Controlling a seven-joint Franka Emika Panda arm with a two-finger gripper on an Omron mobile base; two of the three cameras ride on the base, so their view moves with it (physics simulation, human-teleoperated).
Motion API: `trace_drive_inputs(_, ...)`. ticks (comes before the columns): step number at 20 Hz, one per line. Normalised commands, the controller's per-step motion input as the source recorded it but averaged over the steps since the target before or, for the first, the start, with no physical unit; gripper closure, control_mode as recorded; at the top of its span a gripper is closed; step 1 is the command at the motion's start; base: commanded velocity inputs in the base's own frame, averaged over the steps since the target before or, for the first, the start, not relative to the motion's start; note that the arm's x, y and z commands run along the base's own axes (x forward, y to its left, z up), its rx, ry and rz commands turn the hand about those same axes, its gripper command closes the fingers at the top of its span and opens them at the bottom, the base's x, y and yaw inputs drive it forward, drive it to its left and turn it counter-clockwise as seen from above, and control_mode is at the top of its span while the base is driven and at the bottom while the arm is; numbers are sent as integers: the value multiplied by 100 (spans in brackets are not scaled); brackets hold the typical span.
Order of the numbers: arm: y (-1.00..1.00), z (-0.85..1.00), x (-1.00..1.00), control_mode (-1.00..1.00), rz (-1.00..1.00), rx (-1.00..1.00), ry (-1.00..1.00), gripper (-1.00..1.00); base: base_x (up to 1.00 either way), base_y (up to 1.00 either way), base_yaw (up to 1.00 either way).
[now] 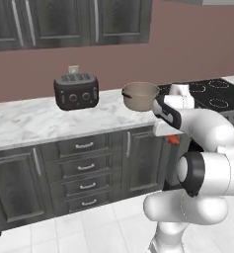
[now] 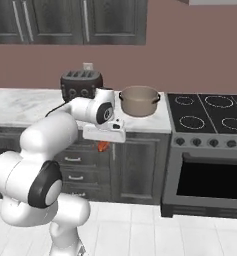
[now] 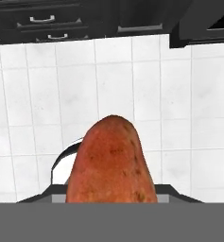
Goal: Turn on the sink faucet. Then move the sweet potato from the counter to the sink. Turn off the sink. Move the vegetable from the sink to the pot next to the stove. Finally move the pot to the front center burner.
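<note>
The orange-red sweet potato (image 3: 111, 160) looms large in the hand view, pointing down at the white floor tiles. My gripper (image 2: 104, 141) is shut on it, and its tip pokes out below the hand (image 1: 174, 140) in front of the cabinet doors, lower than the counter's edge. The beige pot (image 1: 139, 95) stands on the white marble counter (image 1: 34, 123) beside the black stove (image 2: 210, 114), just behind and above the hand. The potato covers the fingertips in the hand view. The sink faucet is out of view.
A dark toaster (image 1: 76, 91) sits at the back of the counter, left of the pot. Dark cabinets and drawers (image 1: 84, 168) run below it. The oven front (image 2: 210, 180) is to the right. White floor tiles (image 3: 132, 85) lie below the hand.
</note>
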Motion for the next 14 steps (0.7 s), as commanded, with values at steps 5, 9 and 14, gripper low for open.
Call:
trace_drive_inputs(5, 0, 0, 0, 100, 0, 0, 0, 100, 56, -90, 0)
trace_drive_inputs(9, 0, 0, 0, 100, 0, 0, 0, 100, 72, -91, 5)
trace_drive_inputs(14, 0, 0, 0, 100, 0, 0, 0, 100, 82, -79, 14)
